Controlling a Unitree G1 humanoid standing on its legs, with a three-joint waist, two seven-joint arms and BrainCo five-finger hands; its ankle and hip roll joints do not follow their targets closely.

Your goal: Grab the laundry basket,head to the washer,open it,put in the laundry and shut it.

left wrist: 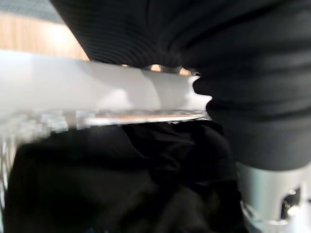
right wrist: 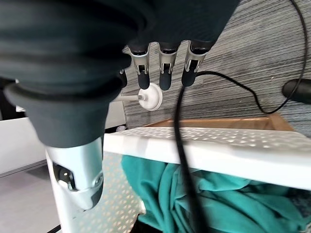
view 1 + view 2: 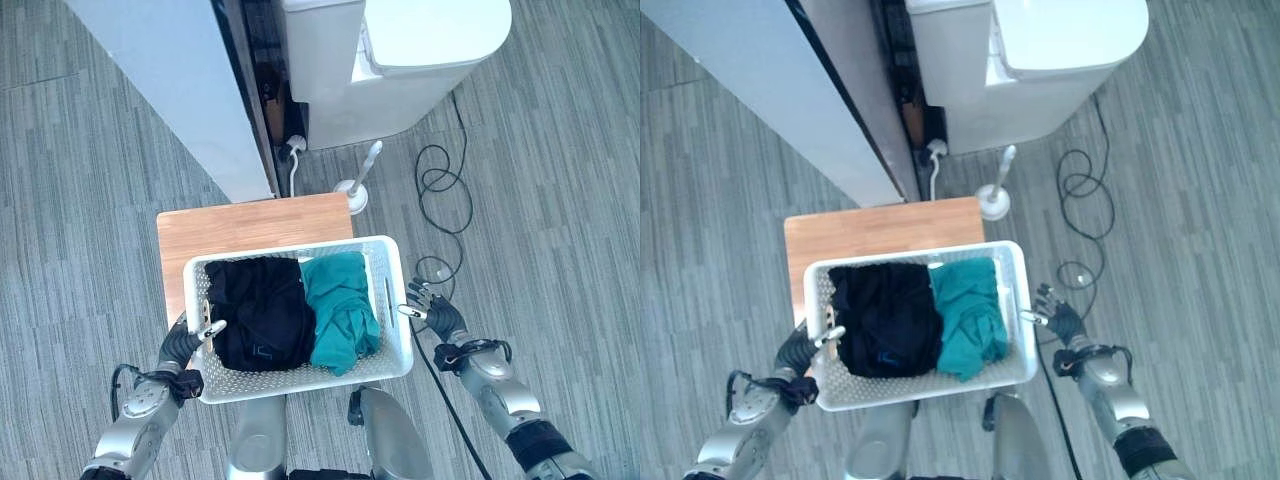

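Right hand sits just beside the laundry basket's right wall, near the slot handle; fingers straight and slightly spread, holding nothing; in the right wrist view they point past the white rim toward the floor, thumb hanging beside the basket wall; whether the palm touches the wall can't be told.

Left hand is at the basket's left wall; one finger hooks over the rim by the left handle slot; the rest of the fingers are hidden behind the wall, so grip state can't be told; left wrist view shows its dark cover right against the white rim with dark fabric below.

Basket is white, perforated, and rests on the near edge of a small wooden table, overhanging it toward the robot; table's far half is bare wood.

Inside: black garment fills the left part; teal garment fills the right part, touching the black one.

Beyond the table's far right corner: white toilet brush in its holder on grey striped carpet; further back a white toilet; to its left a white panel.
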